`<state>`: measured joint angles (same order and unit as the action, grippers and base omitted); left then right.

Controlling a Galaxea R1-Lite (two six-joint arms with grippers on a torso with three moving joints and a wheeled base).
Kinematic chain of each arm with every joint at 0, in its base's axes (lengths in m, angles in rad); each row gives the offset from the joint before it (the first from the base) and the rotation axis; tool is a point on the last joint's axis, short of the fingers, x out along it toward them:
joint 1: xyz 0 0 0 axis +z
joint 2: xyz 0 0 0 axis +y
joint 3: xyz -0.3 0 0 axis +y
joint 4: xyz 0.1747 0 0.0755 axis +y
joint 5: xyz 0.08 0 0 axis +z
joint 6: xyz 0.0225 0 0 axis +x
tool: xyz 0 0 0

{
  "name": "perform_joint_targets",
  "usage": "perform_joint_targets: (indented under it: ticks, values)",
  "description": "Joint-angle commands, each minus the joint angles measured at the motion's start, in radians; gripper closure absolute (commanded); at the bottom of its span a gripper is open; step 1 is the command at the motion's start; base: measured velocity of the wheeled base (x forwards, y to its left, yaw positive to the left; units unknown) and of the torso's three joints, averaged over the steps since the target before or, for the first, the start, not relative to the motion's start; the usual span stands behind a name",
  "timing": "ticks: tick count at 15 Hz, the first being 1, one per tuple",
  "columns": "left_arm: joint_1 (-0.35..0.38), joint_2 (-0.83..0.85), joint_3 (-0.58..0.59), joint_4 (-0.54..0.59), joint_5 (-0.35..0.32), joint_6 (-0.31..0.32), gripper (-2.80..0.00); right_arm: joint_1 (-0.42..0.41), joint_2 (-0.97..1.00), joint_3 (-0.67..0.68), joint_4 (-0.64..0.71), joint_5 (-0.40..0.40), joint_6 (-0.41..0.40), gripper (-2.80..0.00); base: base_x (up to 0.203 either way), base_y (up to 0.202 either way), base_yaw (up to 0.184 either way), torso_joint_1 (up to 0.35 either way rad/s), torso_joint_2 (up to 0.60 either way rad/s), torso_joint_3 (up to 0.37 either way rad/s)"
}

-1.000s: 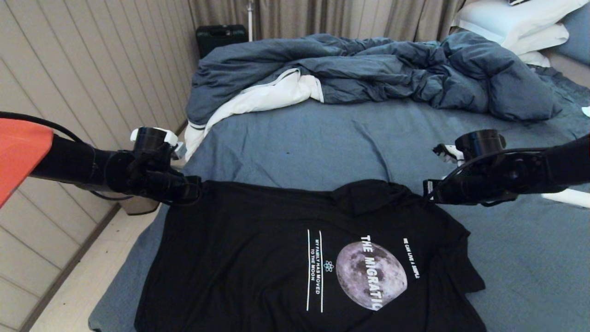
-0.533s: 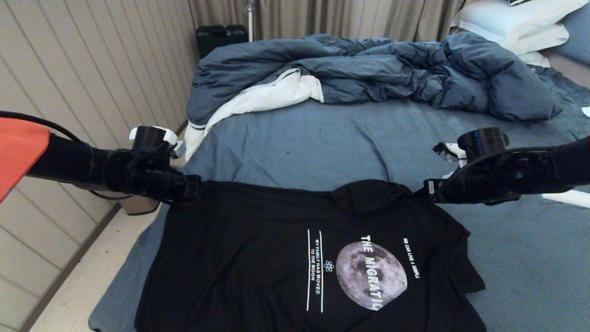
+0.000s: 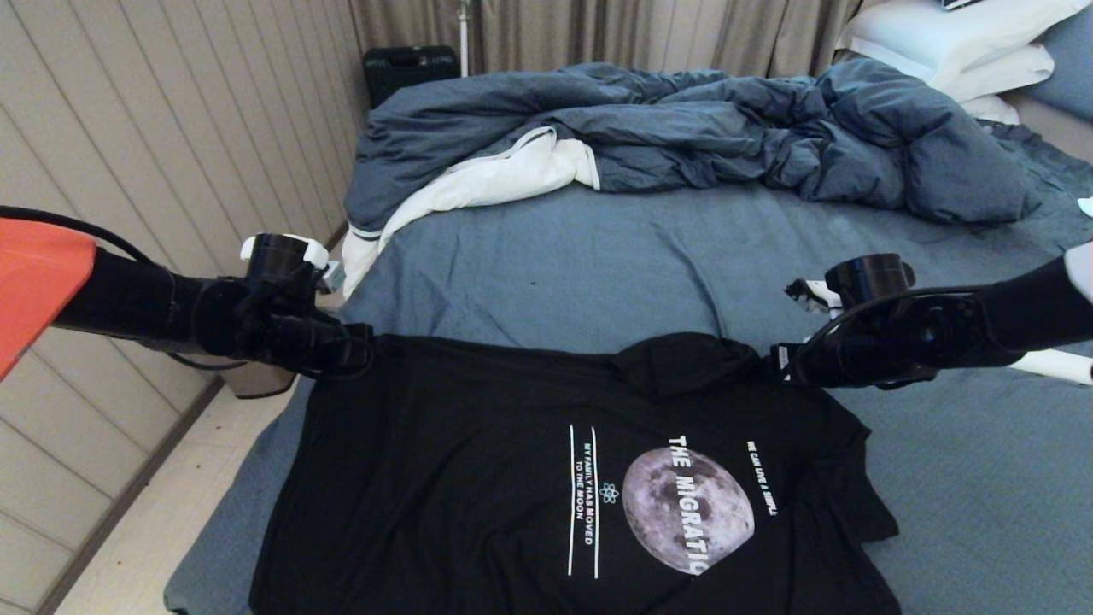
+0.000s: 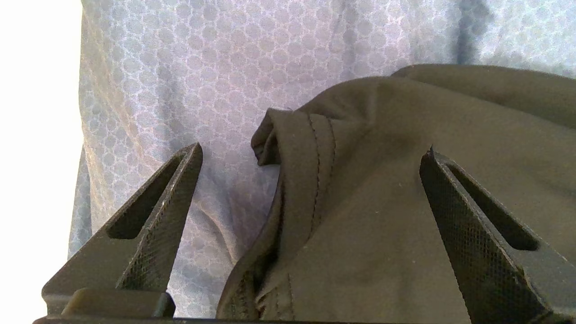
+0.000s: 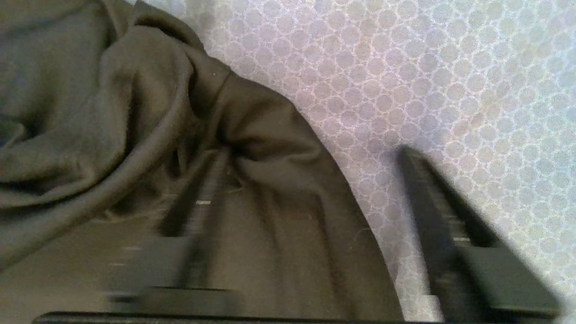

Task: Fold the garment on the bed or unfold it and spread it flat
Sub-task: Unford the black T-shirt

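Black moon-print garment lies spread on the near edge of the bed, left gripper and right gripper both spread, straddling its far corners — starting to close on them; next comes regrasping or smoothing.

Garment: soft matt black knit cloth, stitched hem visible in the left wrist view, with a flat printed grey moon and white lettering. Bed: slate-blue woven sheet, matt, with a fine ring pattern close up; duvet is crumpled matt dark-blue cloth with white lining. Left gripper fingers: matt black plastic with a cross-hatched, rough face; wall panels look smooth with grooves.
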<state>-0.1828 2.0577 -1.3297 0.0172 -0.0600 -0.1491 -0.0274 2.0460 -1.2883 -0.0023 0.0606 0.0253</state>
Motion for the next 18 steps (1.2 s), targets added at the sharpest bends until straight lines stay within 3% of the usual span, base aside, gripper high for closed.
perform_joint_targets:
  ticks: [1, 2, 10, 13, 18]
  values:
    - [0.0, -0.001, -0.002, 0.0, -0.001, -0.001, -2.8, 0.001, 0.005, 0.003, 0.002, 0.001, -0.001, 0.0, 0.0, 0.0, 0.0, 0.0, 0.0, 0.0]
    - [0.0, 0.002, -0.001, 0.0, -0.003, -0.001, 0.0, 0.003, 0.002, 0.009, 0.001, 0.001, -0.001, 0.0, 0.0, 0.0, 0.0, 0.0, 0.0, 0.0]
    - [0.0, 0.013, -0.018, -0.011, -0.007, -0.002, 0.0, 0.003, 0.008, -0.014, -0.023, -0.001, 0.004, 0.0, 0.0, 0.0, 0.0, 0.0, 0.0, 0.0]
    - [0.0, 0.018, -0.04, -0.105, 0.002, 0.0, 0.0, 0.005, 0.009, -0.046, -0.068, -0.005, 0.02, 0.0, 0.0, 0.0, 0.0, 0.0, 0.0, 0.0]
    - [0.0, 0.001, -0.144, -0.131, 0.008, -0.016, 0.0, 0.015, 0.008, -0.166, -0.073, -0.058, 0.072, 0.0, 0.0, 0.0, 0.0, 0.0, 0.0, 0.0]
